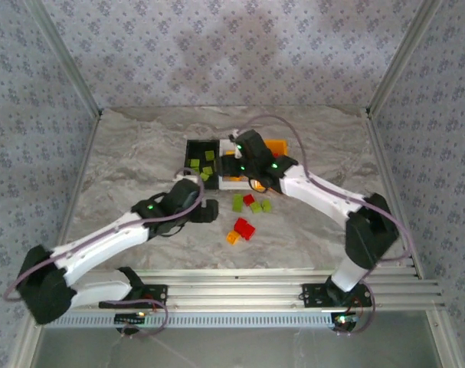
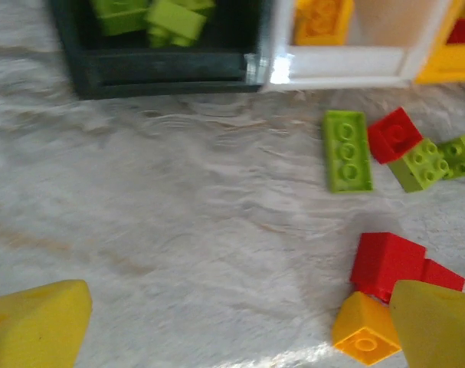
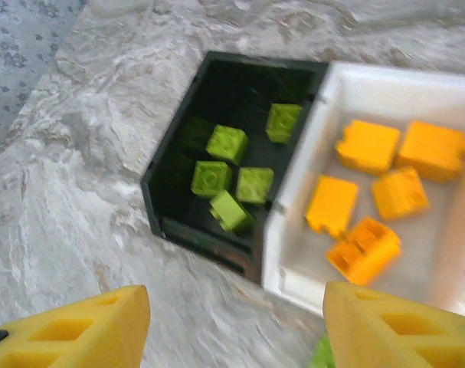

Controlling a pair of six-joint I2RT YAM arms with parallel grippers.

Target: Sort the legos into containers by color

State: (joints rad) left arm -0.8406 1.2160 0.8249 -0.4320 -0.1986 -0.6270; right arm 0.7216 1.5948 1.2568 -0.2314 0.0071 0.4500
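Note:
The black container point(image 3: 159, 195) holds several green legos point(image 3: 227, 143). Right beside it, the white container point(image 3: 289, 253) holds several orange legos point(image 3: 368, 146). My right gripper point(image 3: 236, 330) hovers open above their near edges with nothing between its fingers, and is also seen from above point(image 1: 243, 157). The orange-yellow container point(image 1: 275, 146) stands to the right of the white one. Loose green point(image 2: 347, 149), red point(image 2: 387, 261) and orange point(image 2: 365, 328) legos lie on the table. My left gripper point(image 2: 240, 337) is open well above bare table, its right finger point(image 2: 435, 322) beside the orange lego.
The marble-patterned table top point(image 1: 140, 153) has walls at its back and sides. Both arms reach toward the middle, the left forearm point(image 1: 109, 238) crossing the near left. Bare surface lies to the left of the black container.

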